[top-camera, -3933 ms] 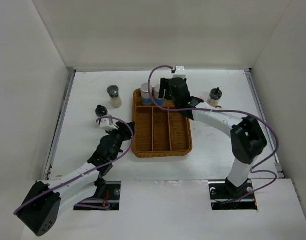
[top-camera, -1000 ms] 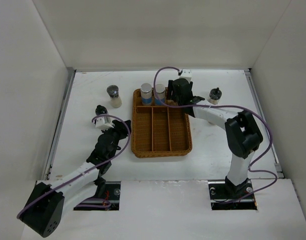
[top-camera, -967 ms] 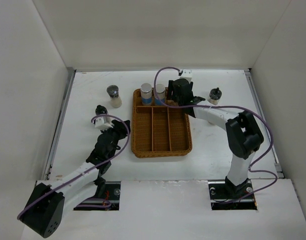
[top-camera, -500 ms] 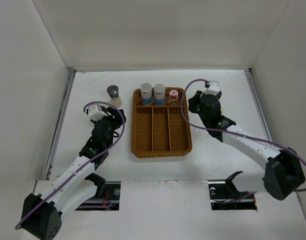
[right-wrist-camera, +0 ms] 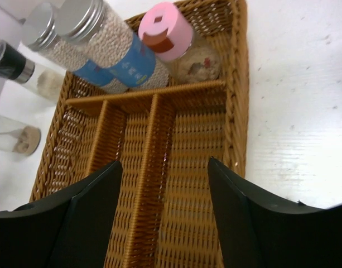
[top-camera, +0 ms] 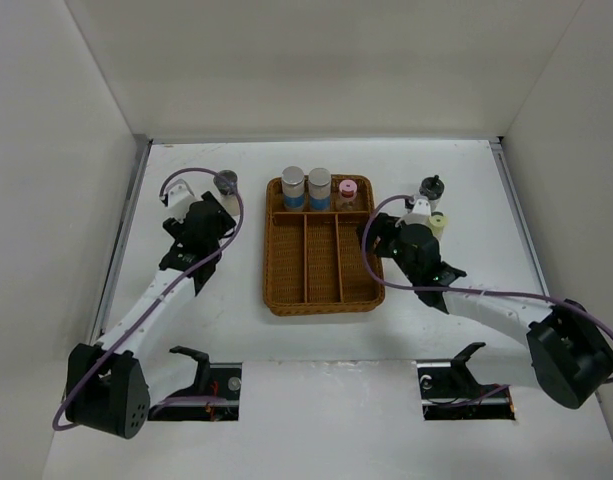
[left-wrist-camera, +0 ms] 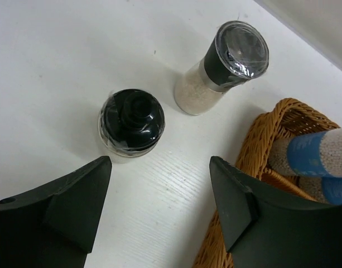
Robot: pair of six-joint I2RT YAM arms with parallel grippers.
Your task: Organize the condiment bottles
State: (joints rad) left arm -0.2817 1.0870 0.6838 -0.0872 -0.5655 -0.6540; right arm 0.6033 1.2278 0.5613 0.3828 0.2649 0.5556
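Two grey-capped, blue-labelled bottles [top-camera: 292,186] [top-camera: 317,186] and a pink-capped jar [top-camera: 346,191] stand in the far compartment of the wicker tray [top-camera: 276,270]; the pink-capped jar also shows in the right wrist view [right-wrist-camera: 168,33]. My right gripper [top-camera: 371,236] [right-wrist-camera: 165,167] is open and empty over the tray's right side. My left gripper [top-camera: 208,208] [left-wrist-camera: 159,167] is open and empty, just short of a small black-topped jar [left-wrist-camera: 131,120] and a black-topped grinder [left-wrist-camera: 226,64] [top-camera: 225,182]. A black-topped shaker [top-camera: 431,187] and a pale-yellow-capped jar [top-camera: 438,222] stand right of the tray.
White enclosure walls stand at the left, back and right of the white table [top-camera: 456,170]. The tray's three long near compartments [right-wrist-camera: 193,184] hold nothing. The tray's far left corner [left-wrist-camera: 282,128] lies close to my left gripper's right finger.
My left gripper has moved farther back toward the grinder, covering the small jar from above. My right arm has drawn back toward the tray's right edge, uncovering the shaker and yellow-capped jar.
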